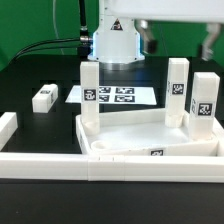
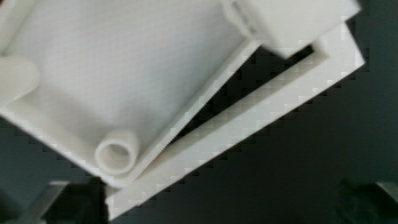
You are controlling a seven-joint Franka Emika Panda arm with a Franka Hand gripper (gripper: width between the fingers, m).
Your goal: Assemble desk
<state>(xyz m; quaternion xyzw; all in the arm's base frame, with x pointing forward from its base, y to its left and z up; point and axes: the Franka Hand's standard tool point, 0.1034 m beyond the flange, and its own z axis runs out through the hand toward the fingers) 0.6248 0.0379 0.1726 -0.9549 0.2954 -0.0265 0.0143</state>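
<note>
Here's the desk top (image 1: 135, 135), the white tray with the raised rim, sitting on the near right of the black table (image 1: 40, 125). Three legs stand upright in it. One leg (image 1: 90, 92) rises at the tray's left side, a second leg (image 1: 178, 86) at the far right corner, and a third leg (image 1: 203, 104) at the right, nearer than the second. Each one carries a black-and-white tag. In the near left corner a round socket (image 1: 101, 152) shows as an open ring, and the floor of the tray between the legs is bare white plastic.

Over on the far left of the table a loose leg (image 1: 44, 96) lies on its side, well apart from the tray. The marker board (image 1: 113, 95) lies flat further back, in front of the robot's base (image 1: 118, 42). A low white wall piece (image 1: 50, 160) runs along the near edge, touching or just beside the tray's near rim.

From the wrist view, the gripper (image 2: 214, 205) hangs above a corner of the tray. Its dark fingers (image 2: 63, 200) are spread wide at either side, with nothing between them. Below them sits the ringed socket, unfilled, beside the rim. The white strip beyond the rim could be the wall piece; I cannot tell for sure.
</note>
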